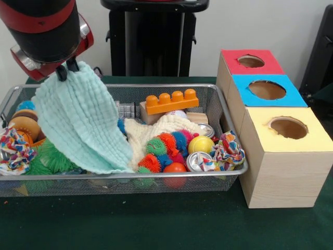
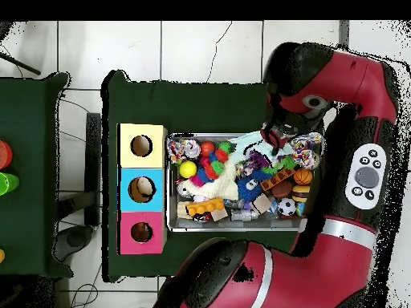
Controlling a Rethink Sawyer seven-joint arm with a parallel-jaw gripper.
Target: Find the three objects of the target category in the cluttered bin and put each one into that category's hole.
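My gripper [image 1: 67, 69] is shut on the top corner of a mint green cloth [image 1: 83, 125], held above the left part of the wire bin [image 1: 229, 174]. The cloth hangs down in a wide sheet with its lower edge resting on the bin's contents. In the overhead view the gripper [image 2: 277, 138] sits over the bin's far right corner, and a bit of the mint cloth [image 2: 251, 139] shows beside it. The wooden box has a red hole [image 1: 251, 61], a blue hole [image 1: 267, 89] and a yellow hole [image 1: 288, 127]. Something pale lies inside the blue hole [image 2: 142, 188].
The bin holds an orange toy brick [image 1: 171, 101], a cream cloth [image 1: 156, 127], a spiky multicoloured toy [image 1: 166, 146], a yellow ball [image 1: 200, 144], an orange ball [image 1: 174, 167], metal tins [image 1: 196, 161], patterned rags [image 1: 227, 150] and a toy burger [image 1: 23, 124].
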